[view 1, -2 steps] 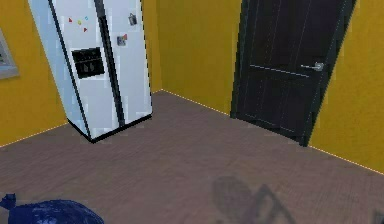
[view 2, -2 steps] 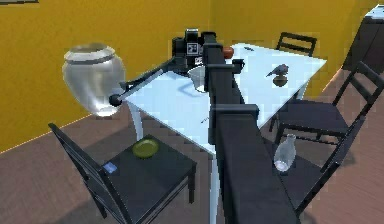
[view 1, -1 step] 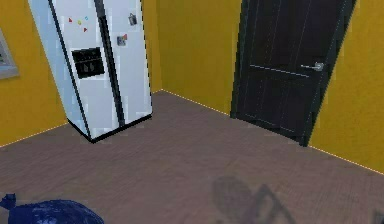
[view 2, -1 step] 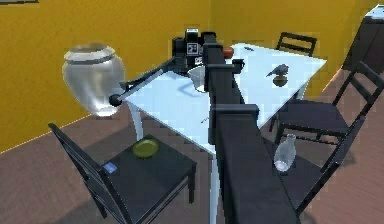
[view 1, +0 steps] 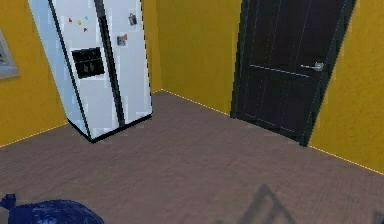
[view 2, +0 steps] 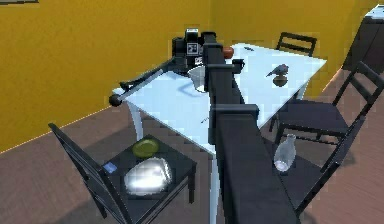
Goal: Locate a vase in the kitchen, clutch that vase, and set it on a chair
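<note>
A pale, glassy vase [view 2: 285, 152] stands just right of the arm's dark bar, by the seat of a dark chair [view 2: 318, 118]; what it rests on I cannot make out. The arm reaches up over a white table [view 2: 175, 105]. My gripper [view 2: 120, 97] stretches left from the two white marked squares, and its thin fingers [view 2: 150, 80] end past the table's left corner. Only tabletop and yellow wall lie behind that far end, so it holds nothing. A small white cup-like thing [view 2: 197, 77] stands on the table beside the gripper's body.
A second dark chair [view 2: 70, 160] at lower left carries a silvery rounded object [view 2: 150, 178] and a greenish dish [view 2: 147, 147]. More chairs [view 2: 297, 42] ring the table. In the forward view are a white fridge [view 1: 95, 60], a dark door [view 1: 285, 60], open floor and a blue object [view 1: 45, 212].
</note>
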Motion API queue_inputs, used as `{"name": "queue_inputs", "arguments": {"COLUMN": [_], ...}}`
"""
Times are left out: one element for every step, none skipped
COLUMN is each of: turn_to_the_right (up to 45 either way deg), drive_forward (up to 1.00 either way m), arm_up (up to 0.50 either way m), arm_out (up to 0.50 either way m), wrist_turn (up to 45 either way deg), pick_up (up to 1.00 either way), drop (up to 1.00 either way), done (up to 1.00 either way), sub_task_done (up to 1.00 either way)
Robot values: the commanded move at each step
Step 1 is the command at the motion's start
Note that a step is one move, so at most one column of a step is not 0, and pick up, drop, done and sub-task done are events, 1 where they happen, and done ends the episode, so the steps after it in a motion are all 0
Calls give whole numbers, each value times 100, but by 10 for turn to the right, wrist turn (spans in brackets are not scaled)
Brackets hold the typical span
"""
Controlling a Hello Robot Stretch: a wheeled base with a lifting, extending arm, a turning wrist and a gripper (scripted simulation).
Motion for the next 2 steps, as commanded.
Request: {"name": "queue_inputs", "arguments": {"turn_to_the_right": [0, 0], "drive_forward": [0, 0], "arm_up": [0, 0], "arm_out": [-10, 0], "wrist_turn": [0, 0], "pick_up": [0, 0], "drop": [0, 0], "done": [0, 100], "sub_task_done": [0, 0]}}
